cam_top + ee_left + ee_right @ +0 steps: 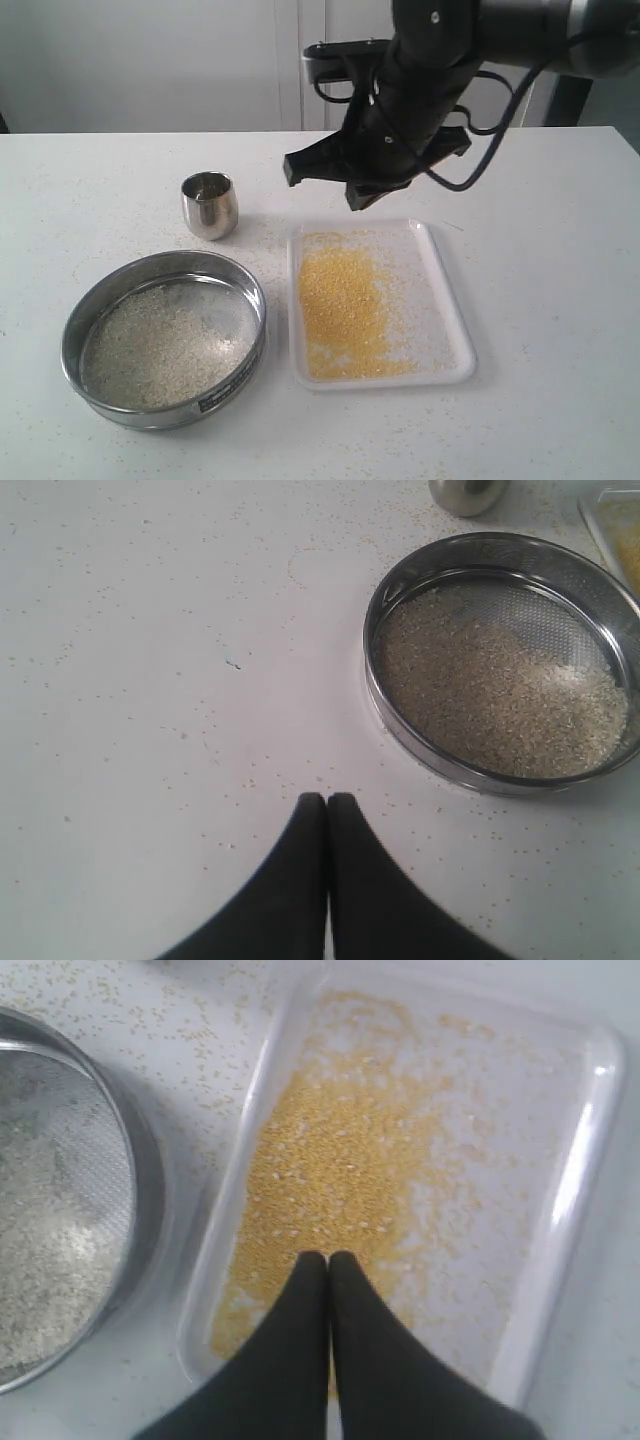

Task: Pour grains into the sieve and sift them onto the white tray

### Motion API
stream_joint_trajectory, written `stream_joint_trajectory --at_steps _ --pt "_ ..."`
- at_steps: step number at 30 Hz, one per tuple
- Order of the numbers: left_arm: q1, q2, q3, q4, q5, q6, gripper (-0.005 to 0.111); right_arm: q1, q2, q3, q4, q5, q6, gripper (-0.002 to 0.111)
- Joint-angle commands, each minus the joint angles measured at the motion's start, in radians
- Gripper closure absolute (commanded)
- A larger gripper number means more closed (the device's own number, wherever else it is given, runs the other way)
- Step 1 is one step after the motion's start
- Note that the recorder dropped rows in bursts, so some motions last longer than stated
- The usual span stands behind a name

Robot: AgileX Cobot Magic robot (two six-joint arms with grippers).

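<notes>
The right tool (pixel 327 1257) has its two fingers pressed together with nothing between them. In the exterior view it hangs above the far end of the white tray (pixel 447 300), just right of the frame's centre. The left tool (pixel 327 798) is likewise closed on nothing, over bare tabletop (pixel 540 200) near the sieve (pixel 236 384); the exterior view does not show it.

The sieve sits flat on the tabletop at the lower left of the frame, just beside the tray's left edge, with a narrow gap between them. Whitish grains (pixel 150 350) lie on its mesh, and the fine yellow grains (pixel 340 310) cover the left half of the tray. A small steel cup (pixel 210 205) stands upright behind the sieve. By this layout, the sifting looks largely done.

The main risk, as I judge it, is the right tool dropping or sweeping low. Its closed tips are right over the yellow layer and could plough it over the low edge or nudge the light tray. A knock on the sieve could shed coarse grains onto the sifted ones, since the two sit so close together. Stray grains already dot the tabletop.

The tray's long axis runs from the top to the bottom of the frame, its near end drifting slightly right. The sieve is round, so it has no long axis; its open side faces up and its label faces the lower right.
</notes>
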Motion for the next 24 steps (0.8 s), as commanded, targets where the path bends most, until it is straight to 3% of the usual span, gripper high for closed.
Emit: stream_joint_trajectory --at_steps 1,19,24 --pt "0.004 -0.007 0.001 -0.002 0.004 -0.001 0.107 -0.072 -0.068 0.045 -0.006 0.023 -0.041 0.108" --pt "0.004 -0.007 0.001 -0.002 0.004 -0.001 0.107 -0.314 -0.264 0.214 0.0 0.018 -0.098 0.108" --pt "0.004 -0.007 0.001 -0.002 0.004 -0.001 0.107 -0.414 -0.309 0.269 0.092 -0.004 -0.154 0.108"
